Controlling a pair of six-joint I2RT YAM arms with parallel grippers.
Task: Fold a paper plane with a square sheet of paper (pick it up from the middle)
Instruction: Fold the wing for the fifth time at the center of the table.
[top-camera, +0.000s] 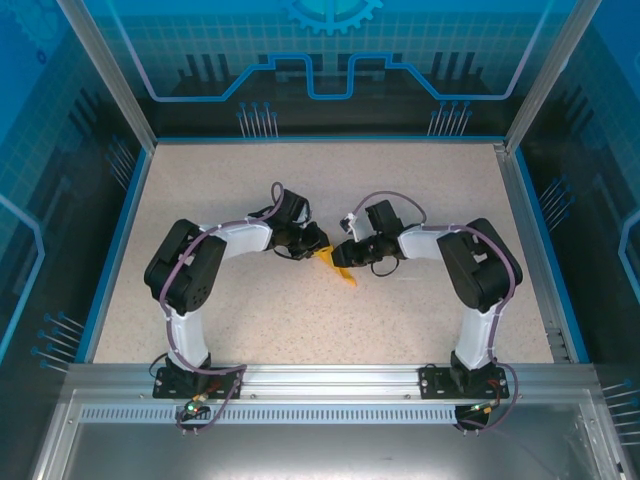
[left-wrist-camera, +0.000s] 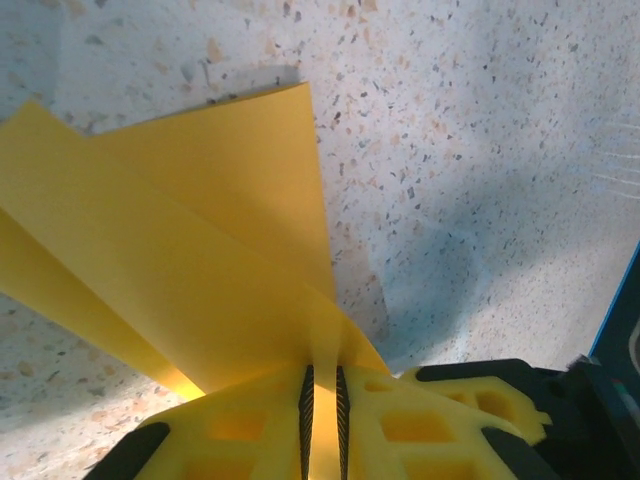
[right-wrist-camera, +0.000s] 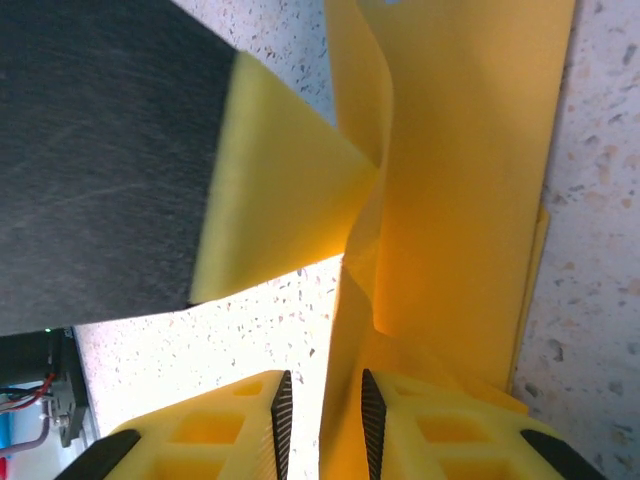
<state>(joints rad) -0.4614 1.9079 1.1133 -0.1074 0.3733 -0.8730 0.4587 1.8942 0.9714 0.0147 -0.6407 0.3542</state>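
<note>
Yellow paper (top-camera: 340, 268), already folded into layers, sits at mid-frame in the top view, a little below centre. It is raised between the two gripper tips, with a narrow pointed end hanging down toward the speckled table (top-camera: 300, 180).

Left gripper (top-camera: 320, 248) reaches in from the left, right gripper (top-camera: 350, 252) from the right. The tips nearly meet over the paper.

Left wrist view: left gripper (left-wrist-camera: 322, 385) at bottom centre, ribbed pads slightly apart with a thin strip of paper between them. From there the paper (left-wrist-camera: 200, 260) fans up and to the left in two or three overlapping flaps. A straight crease runs diagonally, and the top corner lies near upper centre. Speckled table (left-wrist-camera: 480, 150) behind, with a soft shadow at right.

Right wrist view: right gripper (right-wrist-camera: 325, 378) at bottom centre, pads parted with a clear gap. The paper (right-wrist-camera: 460, 180) passes edge-on through that gap, closer to the right-hand pad, with bright table visible beside the left pad. Not clamped; jaws slack around the sheet. The paper rises as a broad panel along the right side of the frame. At upper left, a yellow finger (right-wrist-camera: 280, 220) of the left gripper tapers to a point that meets the paper's fold at mid-frame.
</note>
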